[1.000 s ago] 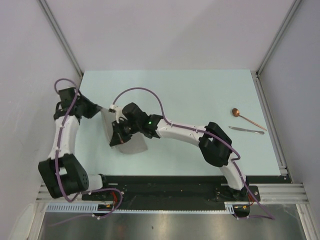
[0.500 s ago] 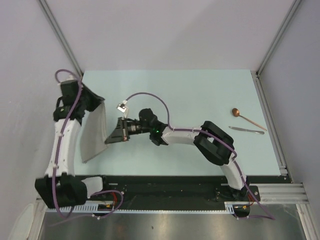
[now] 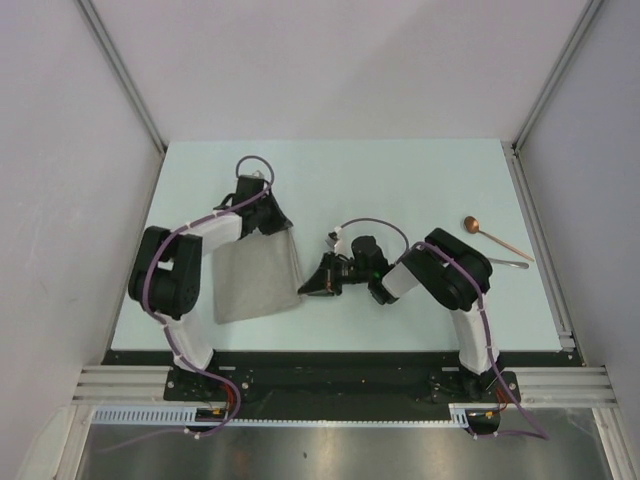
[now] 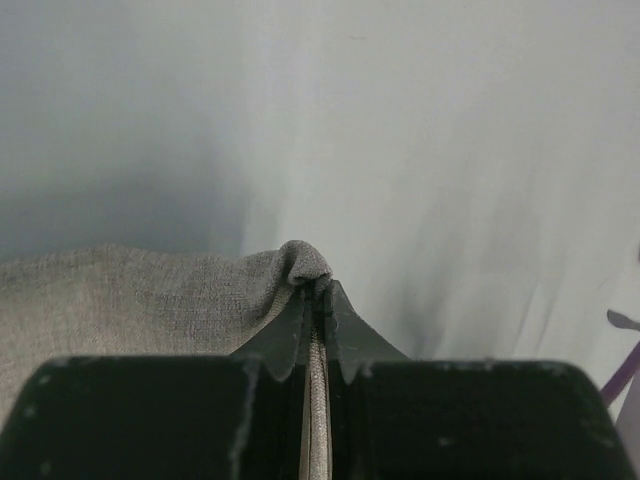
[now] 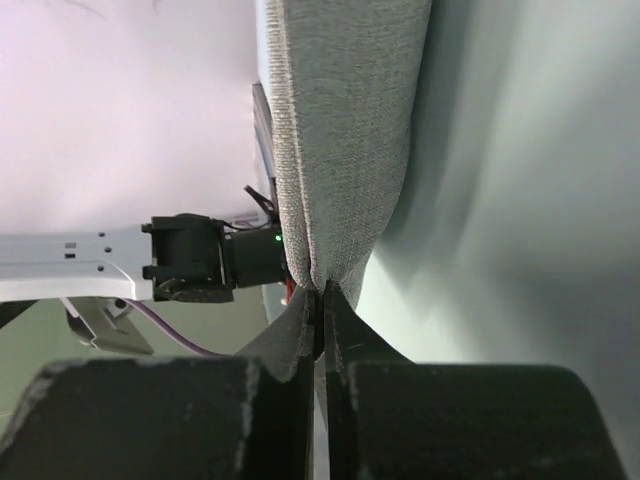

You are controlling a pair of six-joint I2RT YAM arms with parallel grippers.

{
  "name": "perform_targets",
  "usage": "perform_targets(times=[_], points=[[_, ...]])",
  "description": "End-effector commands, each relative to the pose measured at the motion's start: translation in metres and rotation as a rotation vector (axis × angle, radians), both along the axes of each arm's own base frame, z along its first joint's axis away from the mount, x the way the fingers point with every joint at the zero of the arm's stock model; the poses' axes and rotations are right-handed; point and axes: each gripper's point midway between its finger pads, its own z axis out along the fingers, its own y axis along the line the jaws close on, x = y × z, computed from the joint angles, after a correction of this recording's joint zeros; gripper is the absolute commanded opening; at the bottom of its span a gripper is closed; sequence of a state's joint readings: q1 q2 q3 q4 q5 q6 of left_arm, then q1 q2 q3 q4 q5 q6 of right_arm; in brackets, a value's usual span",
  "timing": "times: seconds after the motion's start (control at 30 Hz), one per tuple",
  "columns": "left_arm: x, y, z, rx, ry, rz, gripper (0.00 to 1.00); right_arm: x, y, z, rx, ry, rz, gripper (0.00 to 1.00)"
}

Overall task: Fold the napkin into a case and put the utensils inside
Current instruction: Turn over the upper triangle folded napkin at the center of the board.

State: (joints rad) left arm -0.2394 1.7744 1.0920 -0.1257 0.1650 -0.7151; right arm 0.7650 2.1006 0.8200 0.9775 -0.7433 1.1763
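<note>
Left arm [image 3: 165, 278] doubled back at the elbow, wrist over the napkin [image 3: 255, 285]; left gripper [image 3: 284, 228] clamped on its far right corner, cloth bunched between the jaws. Right arm [image 3: 455, 272] bent low across the table [image 3: 400, 180], right gripper [image 3: 306, 288] pinching the near right corner. Napkin sits left of centre, toward the near edge; can't tell if it's flat or lifted. Spoon [image 3: 495, 238] near the right edge, silvery piece [image 3: 515, 265] partly hidden by the right elbow.

We see soft, even overhead light; the napkin [image 3: 255, 280] shadows the tabletop [image 3: 400, 180] faintly; wrist-view foregrounds blur.
</note>
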Motion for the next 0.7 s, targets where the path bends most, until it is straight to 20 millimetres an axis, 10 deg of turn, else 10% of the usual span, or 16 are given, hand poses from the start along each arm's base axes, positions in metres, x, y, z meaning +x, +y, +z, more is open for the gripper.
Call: perform_targets(times=[0.0,0.5,0.67], points=[[0.069,-0.023,0.053,-0.078,-0.298,0.026,0.0,-0.031,-0.016,0.012,0.011,-0.054,0.165,0.0],[0.072,-0.075,0.024,-0.092,-0.273,-0.12,0.0,-0.013,-0.069,-0.035,-0.316,-0.097,0.071,0.08],[0.069,-0.089,0.035,-0.069,-0.26,-0.186,0.33,-0.002,-0.096,-0.044,-0.471,-0.175,0.041,0.43]])
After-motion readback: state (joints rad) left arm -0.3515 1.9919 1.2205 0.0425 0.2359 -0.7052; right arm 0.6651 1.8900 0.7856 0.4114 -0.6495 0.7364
